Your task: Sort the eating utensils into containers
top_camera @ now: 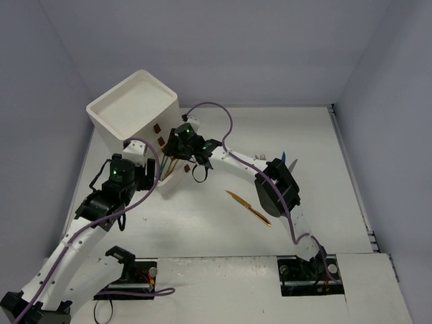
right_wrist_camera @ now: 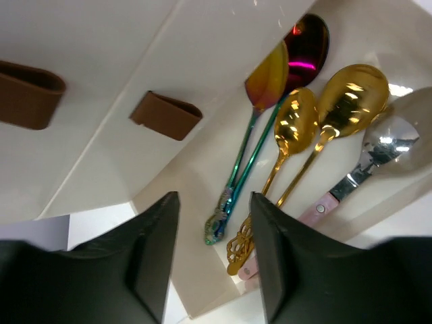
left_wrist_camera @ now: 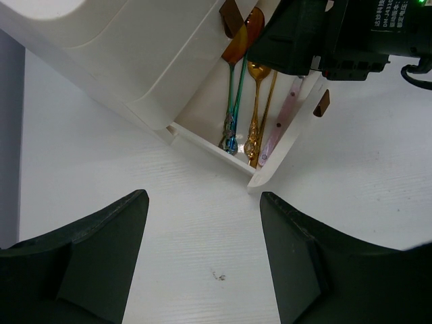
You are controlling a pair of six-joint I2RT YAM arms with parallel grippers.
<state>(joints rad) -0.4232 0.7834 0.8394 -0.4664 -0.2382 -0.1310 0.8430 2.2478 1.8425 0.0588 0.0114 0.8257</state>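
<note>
The white cabinet [top_camera: 135, 108] stands at the back left with its bottom drawer [left_wrist_camera: 209, 145] pulled out. In that drawer lie two teal-handled spoons [right_wrist_camera: 237, 175], two gold spoons [right_wrist_camera: 297, 121] and a pink-handled silver spoon [right_wrist_camera: 337, 192]. My right gripper [right_wrist_camera: 214, 199] hangs open just above the spoon handles, nothing between its fingers. My left gripper [left_wrist_camera: 202, 199] is open over bare table, a little short of the drawer's front corner. A gold knife [top_camera: 248, 207] lies on the table in the middle. A blue utensil and a gold fork [top_camera: 287, 160] show partly behind the right arm.
The two upper drawers are shut, their brown handles [right_wrist_camera: 165, 115] close to the right gripper's left side. The open drawer's handle [left_wrist_camera: 322, 102] sticks out toward the table. The right gripper's black body [left_wrist_camera: 317, 34] hangs over the far end of the drawer. Grey walls enclose the table.
</note>
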